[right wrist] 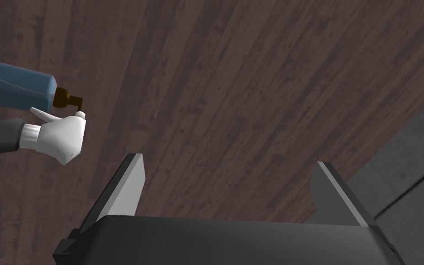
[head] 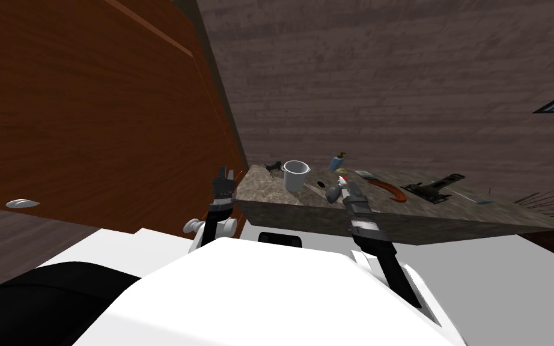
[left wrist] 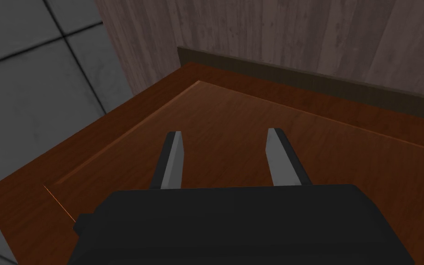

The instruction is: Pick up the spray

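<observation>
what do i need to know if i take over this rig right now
Right gripper: open, empty, at the counter.
Left gripper: open, empty, over a brown wood panel.
Spray: grey body, white head, beside a blue bottle. It sits off to one side of the right fingers, not between them.
Done: the right arm is at the counter, close to the spray.
Left: bring the right fingers around the spray, close, lift.

Open air lies between my spread right pincer (right wrist: pixel 228 162) and the spray (right wrist: pixel 54 138); a blue bottle (right wrist: pixel 13 87) crowds just behind the spray, a white pot (head: pixel 295 175) near its left.
</observation>
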Available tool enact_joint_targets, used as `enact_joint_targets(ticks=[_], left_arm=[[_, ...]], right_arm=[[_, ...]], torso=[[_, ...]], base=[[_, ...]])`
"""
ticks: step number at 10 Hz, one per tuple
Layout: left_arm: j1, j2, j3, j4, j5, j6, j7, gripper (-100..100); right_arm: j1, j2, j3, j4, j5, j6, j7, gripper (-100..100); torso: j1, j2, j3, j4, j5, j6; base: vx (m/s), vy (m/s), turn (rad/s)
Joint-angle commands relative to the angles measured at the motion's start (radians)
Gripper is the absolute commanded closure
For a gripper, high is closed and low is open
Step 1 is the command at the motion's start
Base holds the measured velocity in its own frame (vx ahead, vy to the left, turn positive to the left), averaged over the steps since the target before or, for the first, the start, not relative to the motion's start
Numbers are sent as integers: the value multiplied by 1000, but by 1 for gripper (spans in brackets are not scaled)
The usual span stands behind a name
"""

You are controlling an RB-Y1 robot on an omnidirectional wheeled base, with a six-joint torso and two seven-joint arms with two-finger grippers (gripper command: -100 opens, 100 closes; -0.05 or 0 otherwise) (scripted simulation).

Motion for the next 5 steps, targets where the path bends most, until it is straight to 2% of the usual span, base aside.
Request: enact_joint_targets(ticks=[1, 4, 5], left_arm=[[0, 0, 0, 0, 0, 0, 0, 0], [0, 0, 0, 0, 0, 0, 0, 0], [0, 0, 0, 0, 0, 0, 0, 0]], right_arm=[[29, -25, -16, 11, 19, 40, 16, -100], [81, -72, -46, 37, 55, 111, 44, -100], [81, -72, -46, 37, 55, 111, 44, -100]], torso=[[0, 0, 0, 0, 0, 0], [-1, 1, 0, 0, 0, 0], [0, 1, 0, 0, 0, 0]], base=[[-24, -9, 147], [-28, -14, 141], [-18, -10, 35]])
